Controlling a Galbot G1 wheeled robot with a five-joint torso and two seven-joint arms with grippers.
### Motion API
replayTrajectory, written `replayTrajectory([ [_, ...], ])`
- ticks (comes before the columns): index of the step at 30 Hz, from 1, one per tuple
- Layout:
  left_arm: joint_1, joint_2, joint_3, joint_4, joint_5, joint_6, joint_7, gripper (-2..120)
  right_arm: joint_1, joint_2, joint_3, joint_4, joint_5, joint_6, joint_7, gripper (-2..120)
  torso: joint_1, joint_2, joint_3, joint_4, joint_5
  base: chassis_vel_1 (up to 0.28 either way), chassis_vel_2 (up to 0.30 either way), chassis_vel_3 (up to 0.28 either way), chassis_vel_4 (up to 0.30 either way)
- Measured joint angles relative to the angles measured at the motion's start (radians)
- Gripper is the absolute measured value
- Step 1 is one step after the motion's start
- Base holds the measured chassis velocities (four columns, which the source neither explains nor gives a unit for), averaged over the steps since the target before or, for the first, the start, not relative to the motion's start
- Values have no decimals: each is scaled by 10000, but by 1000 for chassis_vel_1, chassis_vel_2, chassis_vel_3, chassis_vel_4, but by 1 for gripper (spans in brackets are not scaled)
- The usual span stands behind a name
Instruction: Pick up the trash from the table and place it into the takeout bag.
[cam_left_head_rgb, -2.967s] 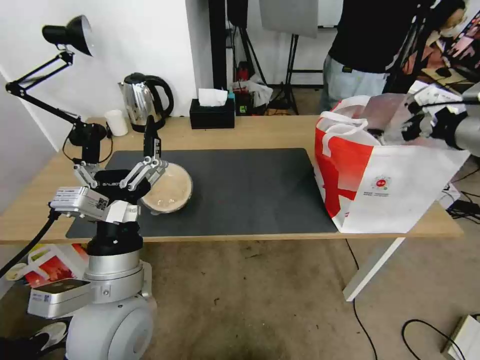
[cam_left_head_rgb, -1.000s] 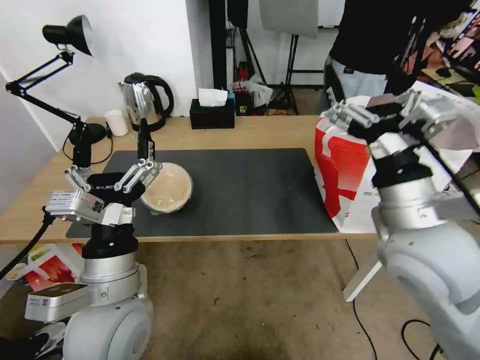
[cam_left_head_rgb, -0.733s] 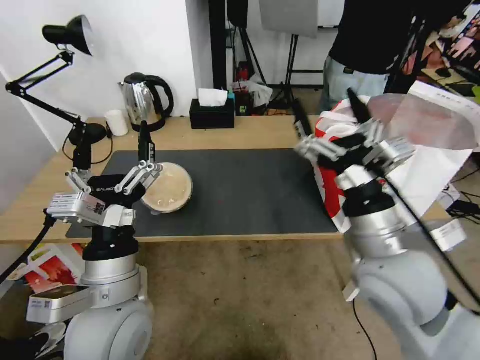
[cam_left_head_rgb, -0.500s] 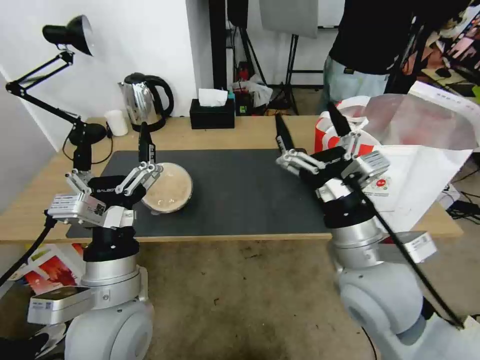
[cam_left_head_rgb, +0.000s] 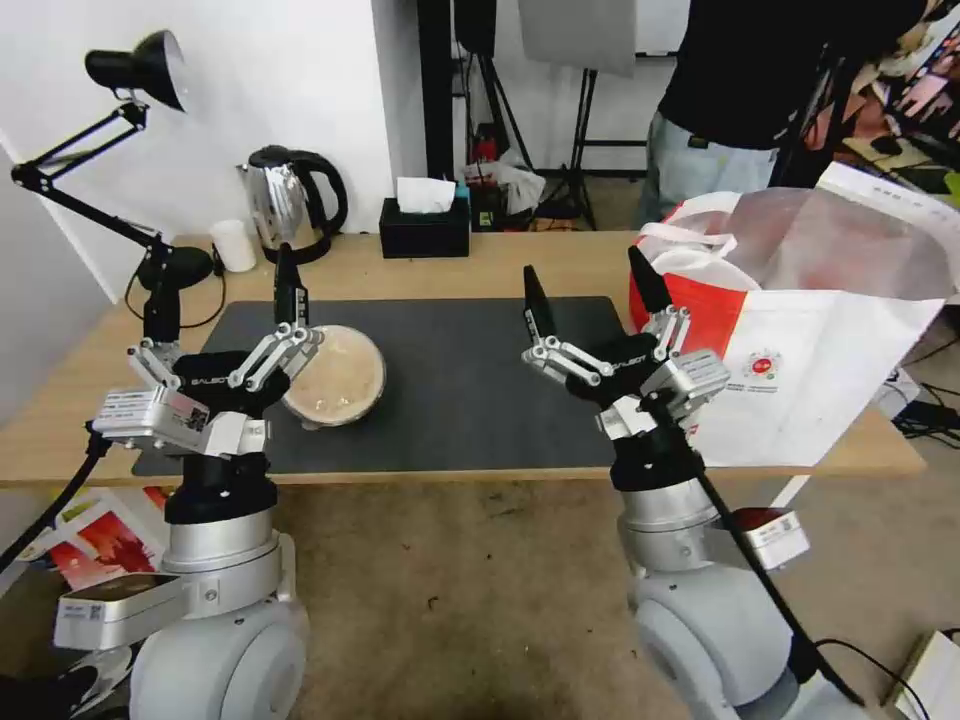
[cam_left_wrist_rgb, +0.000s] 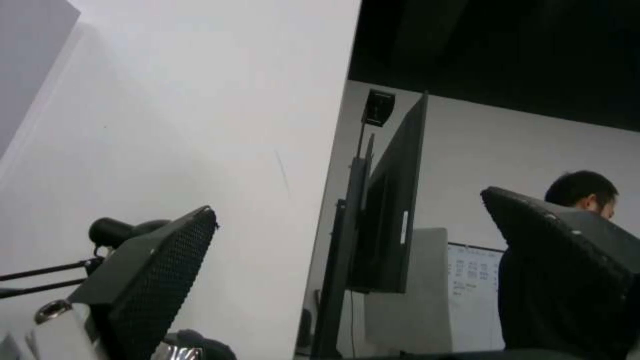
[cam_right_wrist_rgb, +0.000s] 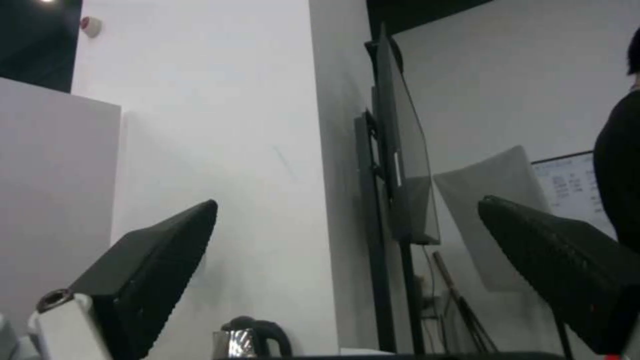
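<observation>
One piece of trash, a round beige lidded bowl (cam_left_head_rgb: 338, 376), sits on the left part of the dark grey mat (cam_left_head_rgb: 470, 380) on the light-wood table (cam_left_head_rgb: 520, 265). My left gripper (cam_left_head_rgb: 220, 300) stands open and empty just in front of and to the left of the bowl, pointing up; the left wrist view shows its fingers (cam_left_wrist_rgb: 150, 280) spread wide. The red and white takeout bag (cam_left_head_rgb: 800, 350) stands at the table's right end with its mouth open. My right gripper (cam_left_head_rgb: 585, 270) is open and empty over the mat's front right, left of the bag, its fingers (cam_right_wrist_rgb: 153, 270) far apart.
At the table's back stand a steel kettle (cam_left_head_rgb: 290, 200), a small white cup (cam_left_head_rgb: 234, 245), a black tissue box (cam_left_head_rgb: 424, 226) and a black desk lamp (cam_left_head_rgb: 140, 65) whose base sits at the left. A person (cam_left_head_rgb: 740, 90) stands behind the bag. Cables lie on the floor at the right.
My right arm has come away from the bag's mouth, swinging left to the table's front. The left arm and the beige bowl have barely moved.
</observation>
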Motion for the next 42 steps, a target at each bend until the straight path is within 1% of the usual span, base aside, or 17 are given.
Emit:
replayTrajectory([
  [2, -22, 3, 4, 0, -7, 0, 1, 100, -135, 202, -13, -45, -316, 110, -20, 100, 0, 0, 0, 0, -1, 0, 0, 0, 0],
  [6, -37, 18, 1, 0, -25, 0, 1, 100, -241, 443, 25, -60, -478, 185, -24, 100, 0, 0, 0, 0, -1, 0, 0, 0, 0],
  [20, -102, 126, -8, 0, -114, 91, -7, 100, -366, 726, 106, -157, -848, 431, -39, 100, 0, 0, 0, 0, 0, 0, 0, 0, 0],
  [22, -103, 206, -30, 0, -222, 282, -115, 100, -373, 744, 107, -160, -867, 443, -44, 100, 0, 0, 0, 0, -1, 0, 0, 0, 0],
  [24, -68, 358, -110, 0, -422, 878, -391, 100, -373, 744, 106, -167, -871, 446, -47, 100, 1, 0, 0, 0, -1, 0, 0, 0, 0],
  [25, -68, 358, -110, 0, -422, 878, -391, 100, -373, 744, 106, -167, -871, 446, -47, 100, 1, 0, 0, 0, -1, 0, 0, 0, 0],
  [26, -52, 415, -130, 0, -617, 1121, -520, 100, -372, 744, 107, -172, -872, 446, -47, 100, 0, 0, 0, 0, -1, 0, 0, 0, 0],
  [29, -83, 813, -269, 0, -1865, 2053, -1182, 100, -374, 754, 116, -212, -896, 447, -49, 100, 0, 0, 0, 0, -1, 0, 0, 0, 0],
  [30, -83, 813, -269, 0, -1865, 2053, -1182, 100, -374, 754, 116, -212, -896, 447, -49, 100, 0, 0, 0, 0, -1, 0, 0, 0, 0],
  [34, -265, 1235, -459, 0, -3168, 2568, -1815, 100, -383, 795, 125, -256, -914, 448, -52, 100, 1, 0, 0, 0, -2, 0, 0, 0, 0],
  [35, -265, 1235, -459, 0, -3168, 2568, -1815, 100, -383, 795, 125, -256, -914, 448, -52, 100, 1, 0, 0, 0, -2, 0, 0, 0, 0],
  [39, -529, 1553, -645, 0, -4418, 3042, -2353, 100, -377, 804, 132, -296, -920, 450, -58, 100, 0, 0, 0, -1, -2, 0, 0, 0, 0],
  [40, -529, 1553, -645, 0, -4418, 3042, -2353, 100, -377, 804, 132, -296, -920, 450, -58, 100, 0, 0, 0, -1, -2, 0, 0, 0, 0],
  [42, -655, 1670, -722, 0, -4888, 3303, -2605, 100, -361, 803, 139, -318, -920, 451, -60, 100, 1, 0, 0, 0, -2, 0, 0, 0, 0],
])
